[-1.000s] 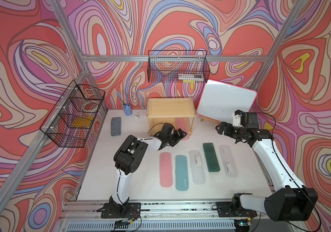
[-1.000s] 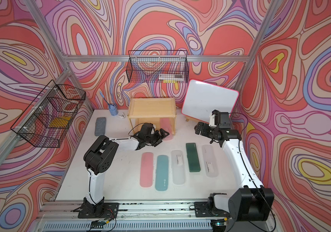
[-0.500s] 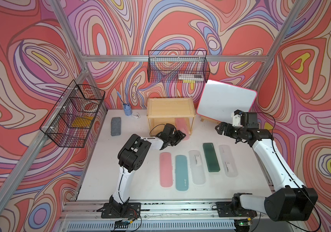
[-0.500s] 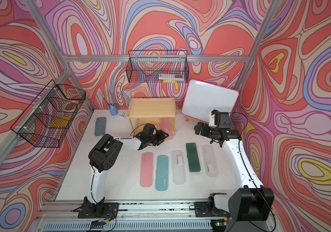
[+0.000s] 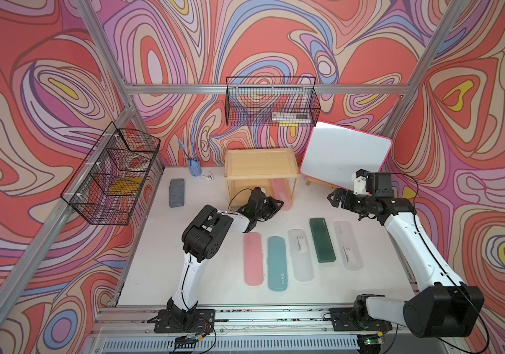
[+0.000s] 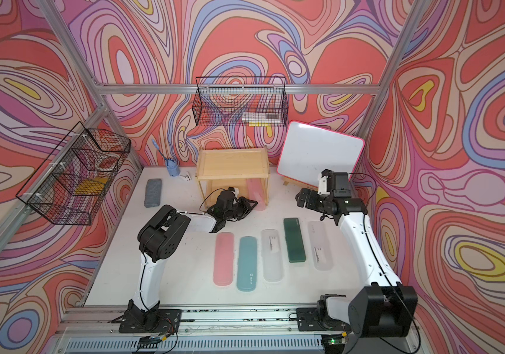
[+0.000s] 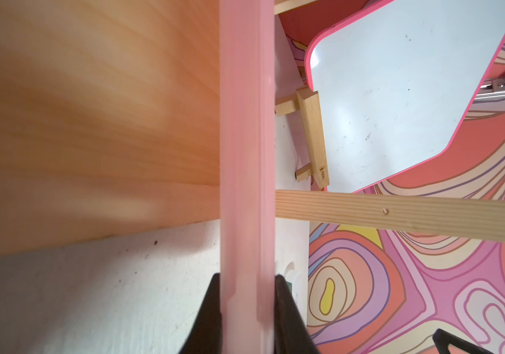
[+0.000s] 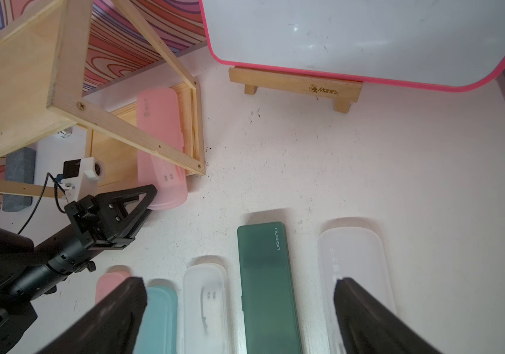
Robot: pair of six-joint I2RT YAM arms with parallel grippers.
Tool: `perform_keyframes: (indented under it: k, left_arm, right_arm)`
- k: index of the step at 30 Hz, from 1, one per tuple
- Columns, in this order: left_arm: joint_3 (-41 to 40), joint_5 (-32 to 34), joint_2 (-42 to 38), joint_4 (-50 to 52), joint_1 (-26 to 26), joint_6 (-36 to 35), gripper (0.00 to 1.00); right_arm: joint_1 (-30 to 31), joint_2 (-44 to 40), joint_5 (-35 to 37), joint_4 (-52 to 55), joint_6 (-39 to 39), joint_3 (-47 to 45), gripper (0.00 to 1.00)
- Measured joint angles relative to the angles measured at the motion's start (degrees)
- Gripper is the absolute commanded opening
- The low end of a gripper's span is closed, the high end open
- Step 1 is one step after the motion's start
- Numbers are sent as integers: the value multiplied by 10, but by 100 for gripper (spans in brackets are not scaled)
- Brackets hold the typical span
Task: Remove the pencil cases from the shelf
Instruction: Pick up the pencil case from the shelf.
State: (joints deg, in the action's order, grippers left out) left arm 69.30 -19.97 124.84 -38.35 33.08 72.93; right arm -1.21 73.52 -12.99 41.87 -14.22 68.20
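Left wrist view shows the left gripper [image 7: 246, 280] clamped on the shelved pink pencil case [image 7: 246, 138]; draw it straight out lengthwise, clear of the shelf [image 7: 91, 107] frame.

Around me the walls [image 5: 275, 46] swirl red, pink and lilac; pale wooden shelf [image 5: 260, 162], pink case [image 5: 280, 193], teal case [image 5: 276, 263], frosted clear case [image 5: 300, 256], dark green case [image 5: 322, 240], pink-rimmed whiteboard [image 5: 344, 156].

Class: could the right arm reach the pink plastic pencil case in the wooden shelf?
Probably not: the left gripper clamps the pink pencil case, and a leg of the wooden shelf blocks the open right gripper.
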Motion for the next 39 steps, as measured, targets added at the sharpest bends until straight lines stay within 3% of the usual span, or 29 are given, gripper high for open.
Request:
perform_keyframes:
  k: [13, 16, 19, 22, 26, 31, 39]
  left_arm:
    - [-151, -5, -115, -23, 5, 1, 8]
    - [-200, -34, -165, -37, 17, 5, 3]
    - [-249, -65, -226, -72, 44, 11, 0]
    - [-299, -106, -273, -157, 67, 40, 0]
    - [-355, -159, -287, -281, 68, 96, 0]
    - [-424, -206, -318, -332, 69, 128, 0]
    - [-438, -256, -416, -361, 69, 136, 0]
  right_arm:
    - [0, -9, -60, -33, -20, -37, 98]
    - [-1, -30, -152, -87, -49, -73, 98]
    - [-1, -57, -283, -221, -132, -144, 98]
    - [-1, -56, -388, -377, -237, -199, 98]
    - [-2, -24, -476, -511, -328, -210, 98]
    - [-2, -17, -523, -595, -375, -222, 98]
    - [-2, -17, -528, -550, -329, -233, 98]
